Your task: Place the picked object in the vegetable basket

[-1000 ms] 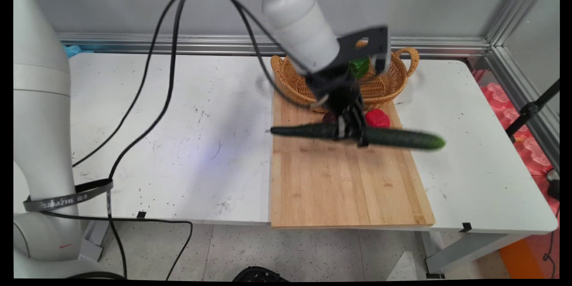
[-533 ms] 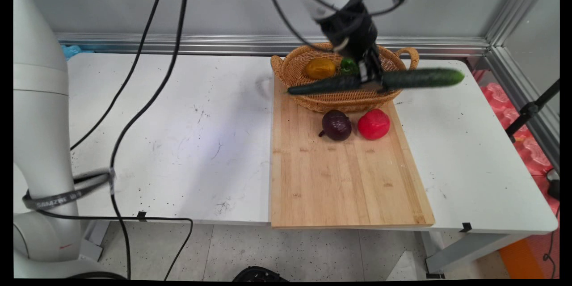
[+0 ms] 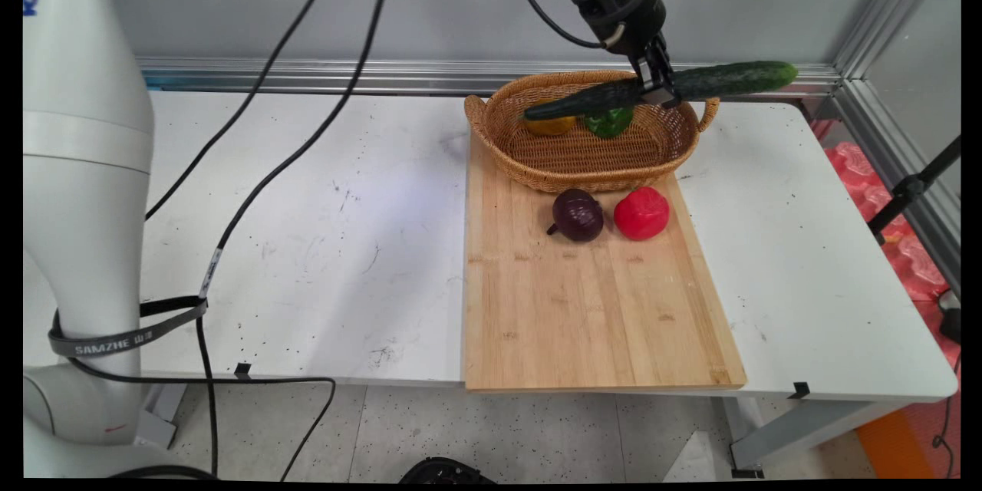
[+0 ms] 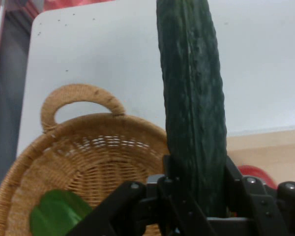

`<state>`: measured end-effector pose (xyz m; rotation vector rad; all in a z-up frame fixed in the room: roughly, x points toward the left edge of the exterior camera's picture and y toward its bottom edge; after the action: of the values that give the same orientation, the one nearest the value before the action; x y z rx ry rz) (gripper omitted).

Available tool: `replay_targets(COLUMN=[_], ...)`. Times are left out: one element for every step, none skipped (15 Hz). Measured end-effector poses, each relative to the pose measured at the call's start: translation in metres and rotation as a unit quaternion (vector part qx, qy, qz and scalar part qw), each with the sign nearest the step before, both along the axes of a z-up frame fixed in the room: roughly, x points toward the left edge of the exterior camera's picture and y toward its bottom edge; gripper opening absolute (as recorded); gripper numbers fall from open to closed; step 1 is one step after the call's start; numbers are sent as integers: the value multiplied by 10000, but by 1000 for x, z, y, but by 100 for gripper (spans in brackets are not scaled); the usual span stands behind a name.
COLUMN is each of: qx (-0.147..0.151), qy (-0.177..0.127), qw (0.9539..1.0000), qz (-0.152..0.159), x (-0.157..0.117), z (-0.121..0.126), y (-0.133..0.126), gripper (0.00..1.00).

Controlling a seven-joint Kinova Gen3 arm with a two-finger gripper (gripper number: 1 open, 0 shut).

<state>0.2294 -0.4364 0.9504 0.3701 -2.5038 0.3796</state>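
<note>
A dark green cucumber (image 3: 667,87), its skin finely bumped and streaked, is clamped in the black gripper (image 3: 654,88). A basket (image 3: 583,161) of tan, golden-brown wicker weave is seen, with a bright green pepper (image 3: 608,121) and a yellow-orange vegetable (image 3: 551,125) inside. A deep purple onion (image 3: 577,215) and a glossy red tomato (image 3: 641,212) are shown on a pale wooden board (image 3: 591,307) with lengthwise grain stripes. The table (image 3: 322,230) is white, speckled with dark scuffs.
</note>
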Motion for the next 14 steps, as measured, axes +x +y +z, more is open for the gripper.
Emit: replay_targets(qx=[-16,-27,-32,-34,-32,-25,-9,8,31,61,91,114,145,169], qy=[-13,-24,-35,-43,-61,-78,-100,-118,-140,-157,-173,-185,-203,-219], qw=[10000,10000,10000,10000,10000,9999,9999,9999,9999,9998,9998,9997,9996,9996], qz=[8,23,36,43,56,63,71,78,87,95,100,102,101,95], x=[0,-1,-1,-2,-2,-3,-3,-3,-3,-2,-2,-1,0,2], z=[-7,-15,-22,-27,-36,-43,-53,-60,-69,-78,-87,-93,-101,-107], y=[-9,-19,-26,-31,-39,-46,-53,-59,-65,-71,-75,-79,-83,-85], gripper=[0,0,0,0,0,0,0,0,0,0,0,0,0,0])
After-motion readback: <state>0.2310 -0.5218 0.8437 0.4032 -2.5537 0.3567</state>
